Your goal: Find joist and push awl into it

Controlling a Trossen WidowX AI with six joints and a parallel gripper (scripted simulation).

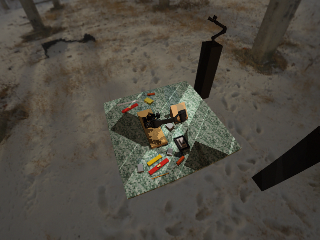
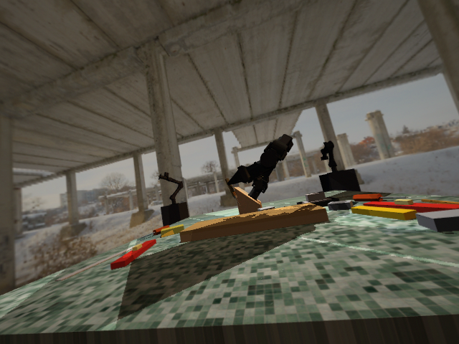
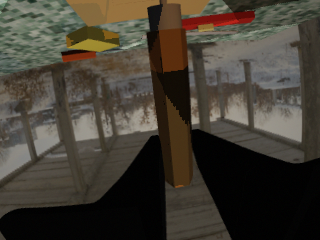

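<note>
My gripper (image 2: 231, 183) (image 3: 175, 140) is shut on the awl's handle. The awl (image 2: 230, 188) (image 3: 172, 107) has a brown-orange handle and a grey collar. In the wrist view it points toward the panel, and its tip is out of frame. In the exterior view the awl is held tilted, above the level of the panel. The tan floor panel (image 1: 158, 136) (image 2: 259, 223) (image 3: 107, 11) lies under the arm's dark wrist. The black tray (image 1: 185, 149) holds a pale and dark thing, possibly the stud finder; I cannot tell. Any hole in the panel is too small to see.
A tan wedge block (image 1: 178, 109) (image 2: 246, 201) stands beside the arm base. Grey blocks (image 1: 170, 126) (image 1: 169, 152) (image 1: 140, 168), red levels (image 1: 155, 169) (image 1: 126, 110), a yellow bar (image 1: 154, 160), an orange-handled tool (image 1: 180, 160) and a yellow block (image 1: 148, 101) (image 3: 92, 40) lie around the panel.
</note>
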